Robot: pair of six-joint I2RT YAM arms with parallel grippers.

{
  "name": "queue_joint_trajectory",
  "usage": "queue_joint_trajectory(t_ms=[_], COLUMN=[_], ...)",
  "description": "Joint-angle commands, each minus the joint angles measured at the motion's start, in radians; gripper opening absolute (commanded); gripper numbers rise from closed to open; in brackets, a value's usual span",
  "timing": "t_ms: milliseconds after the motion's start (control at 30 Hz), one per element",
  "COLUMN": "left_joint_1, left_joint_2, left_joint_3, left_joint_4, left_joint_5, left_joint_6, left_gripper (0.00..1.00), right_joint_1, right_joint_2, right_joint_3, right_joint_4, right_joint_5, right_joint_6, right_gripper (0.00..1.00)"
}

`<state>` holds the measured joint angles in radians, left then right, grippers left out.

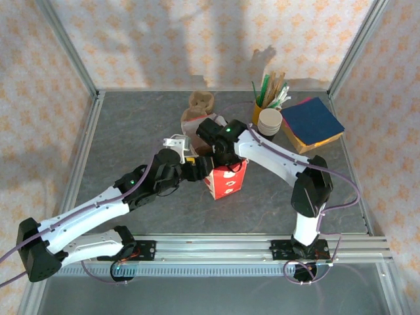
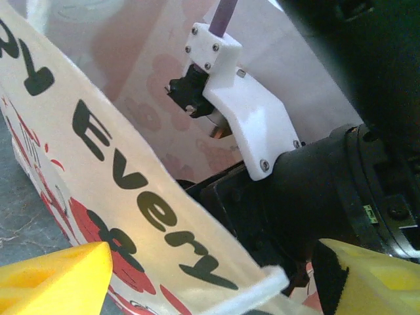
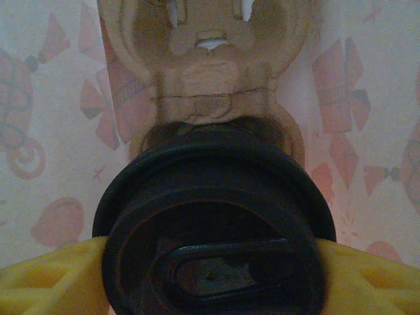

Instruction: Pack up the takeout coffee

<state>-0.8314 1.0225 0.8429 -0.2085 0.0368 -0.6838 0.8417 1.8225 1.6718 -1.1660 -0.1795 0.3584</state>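
The right pincer [image 3: 210,279] is clamped on the takeout coffee [image 3: 213,223], a small black cup under a round black plastic lid; its two yellow fingers [image 3: 46,279] press the lid's rim from left and right, spread about as wide as the lid itself. In the overhead view that pincer [image 1: 220,156] reaches down into the mouth of the tall red paper bag with white print [image 1: 230,184], which stands near the middle of the grey stone-look table [image 1: 131,131]; the coffee thus hangs inside the bag, though whether it touches the bottom I cannot tell. Beyond the lid a brown moulded pulp cup carrier [image 3: 210,52] shows against a pale printed wall; whether cup and carrier touch I cannot tell.

The left pincer [image 2: 210,282] stands wide; it straddles the bag's near-left wall, one yellow finger [image 2: 52,275] outside the wall and the other inside, with the white rim printed "Every" in black passing between them; nothing is pinched, and whether the outer finger touches the paper I cannot tell. Just past that rim sits the right arm's black and white wrist [image 2: 249,125], inside the bag.

At the far right of the table stand a yellow tub of stirrers and straws [image 1: 268,95], a stack of white-rimmed cups [image 1: 269,121] and a pile of blue, red and yellow napkins [image 1: 312,121], all well apart from both pincers.
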Motion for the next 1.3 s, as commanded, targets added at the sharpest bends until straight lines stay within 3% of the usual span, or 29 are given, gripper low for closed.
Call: queue_joint_trajectory(t_ms=[0,500,1267], left_joint_1=[-0.005,-0.026,-0.022], left_joint_2=[0.004,0.046,0.037], left_joint_3=[0.013,0.04,0.087], left_joint_4=[-0.063,-0.068,-0.101], left_joint_5=[-0.028,0.042,-0.024], left_joint_6=[0.033,0.081,0.04], left_gripper=[0.79,0.73,0.76], right_joint_1=[0.008,-0.006,0.019], right_joint_2=[0.003,0.039,0.045], right_joint_3=[0.039,0.085,0.119], right_joint_4=[-0.022,-0.002,-0.038], right_joint_5=[0.026,-0.004,0.012], right_joint_6=[0.002,-0.008,-0.033], right_gripper=[0.71,0.71,0.71])
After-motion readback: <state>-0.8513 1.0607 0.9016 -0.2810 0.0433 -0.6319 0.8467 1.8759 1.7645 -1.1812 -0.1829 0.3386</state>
